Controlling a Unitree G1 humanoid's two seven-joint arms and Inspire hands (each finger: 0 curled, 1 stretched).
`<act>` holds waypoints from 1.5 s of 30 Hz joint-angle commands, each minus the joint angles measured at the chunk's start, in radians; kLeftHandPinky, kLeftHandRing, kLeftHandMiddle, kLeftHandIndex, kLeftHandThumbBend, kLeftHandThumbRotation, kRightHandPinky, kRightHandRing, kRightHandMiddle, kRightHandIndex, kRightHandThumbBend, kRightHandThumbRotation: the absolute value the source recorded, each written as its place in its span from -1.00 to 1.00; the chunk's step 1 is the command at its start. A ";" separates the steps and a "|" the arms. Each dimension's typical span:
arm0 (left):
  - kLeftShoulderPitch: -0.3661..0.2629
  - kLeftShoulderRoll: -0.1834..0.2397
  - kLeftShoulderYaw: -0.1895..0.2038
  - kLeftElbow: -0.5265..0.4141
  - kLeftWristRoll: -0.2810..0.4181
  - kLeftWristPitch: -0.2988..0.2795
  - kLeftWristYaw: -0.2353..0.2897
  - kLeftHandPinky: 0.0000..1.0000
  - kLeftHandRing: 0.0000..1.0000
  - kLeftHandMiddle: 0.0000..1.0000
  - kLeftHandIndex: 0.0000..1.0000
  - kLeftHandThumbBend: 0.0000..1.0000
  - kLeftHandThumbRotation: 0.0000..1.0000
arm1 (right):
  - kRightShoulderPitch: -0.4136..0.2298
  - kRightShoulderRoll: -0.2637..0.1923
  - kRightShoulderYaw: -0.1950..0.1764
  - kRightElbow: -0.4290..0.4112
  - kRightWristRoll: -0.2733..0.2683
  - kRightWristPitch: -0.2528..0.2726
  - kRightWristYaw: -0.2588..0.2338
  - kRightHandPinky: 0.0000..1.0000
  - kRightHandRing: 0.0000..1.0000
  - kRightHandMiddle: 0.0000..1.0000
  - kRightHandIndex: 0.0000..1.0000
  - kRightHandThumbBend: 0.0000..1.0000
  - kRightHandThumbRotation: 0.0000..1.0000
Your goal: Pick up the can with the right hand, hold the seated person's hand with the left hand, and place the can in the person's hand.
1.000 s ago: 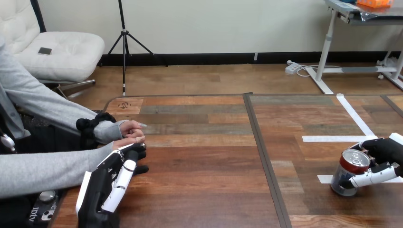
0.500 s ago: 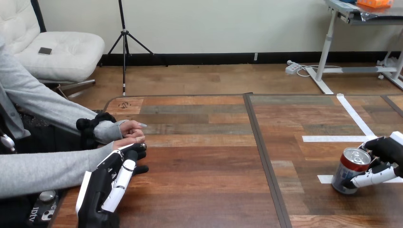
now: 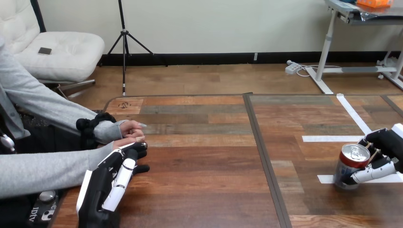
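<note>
head view | can point(image 3: 352, 166) upright right of the table seam point(image 3: 263, 152), right hand point(image 3: 386, 145) curled round its side | left hand point(image 3: 119, 167) far left of seam, against person's hand point(image 3: 127, 141), grip unclear | can looks light, slick, dentable: clasp mid-body

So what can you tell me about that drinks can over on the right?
The can is a metal drinks can with a shiny silver top, a pull tab, a red band below the rim and a darker lower body. It looks unopened. It stands about upright on the wooden table, near the right edge, on a strip of white tape. The robot's right hand is curled round it, with the thumb across the near side and the fingers behind.
</note>
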 commanded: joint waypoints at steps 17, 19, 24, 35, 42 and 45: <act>-0.065 0.007 0.009 -0.019 -0.006 -0.024 -0.009 0.34 0.58 0.54 0.29 -0.20 0.25 | -0.042 -0.011 -0.011 -0.020 0.013 -0.064 -0.079 -0.36 -0.27 -0.17 -0.14 0.72 -1.00; -0.065 0.006 0.009 -0.018 -0.003 -0.028 -0.005 0.33 0.58 0.53 0.29 -0.20 0.25 | -0.041 -0.012 -0.009 -0.024 0.011 -0.064 -0.082 -0.37 -0.27 -0.18 -0.14 0.72 -1.00; -0.066 0.007 0.008 -0.018 -0.005 -0.025 -0.008 0.32 0.58 0.54 0.29 -0.19 0.24 | -0.039 -0.011 -0.008 -0.023 0.008 -0.073 -0.095 -0.40 -0.31 -0.20 -0.14 0.72 -1.00; -0.070 0.006 0.009 -0.010 -0.008 -0.028 -0.011 0.32 0.58 0.54 0.30 -0.25 0.25 | -0.041 -0.006 -0.011 -0.024 0.019 -0.076 -0.088 -0.42 -0.33 -0.21 -0.14 0.69 -1.00; -0.064 0.007 0.007 -0.022 -0.006 -0.016 -0.008 0.33 0.59 0.54 0.30 -0.23 0.25 | -0.038 -0.001 -0.013 -0.034 0.023 -0.074 -0.088 -0.47 -0.38 -0.25 -0.14 0.69 -1.00; -0.062 0.008 0.006 -0.027 -0.002 -0.011 -0.005 0.33 0.59 0.55 0.30 -0.23 0.25 | -0.037 0.002 -0.016 -0.036 0.030 -0.076 -0.082 -0.48 -0.39 -0.26 -0.14 0.70 -1.00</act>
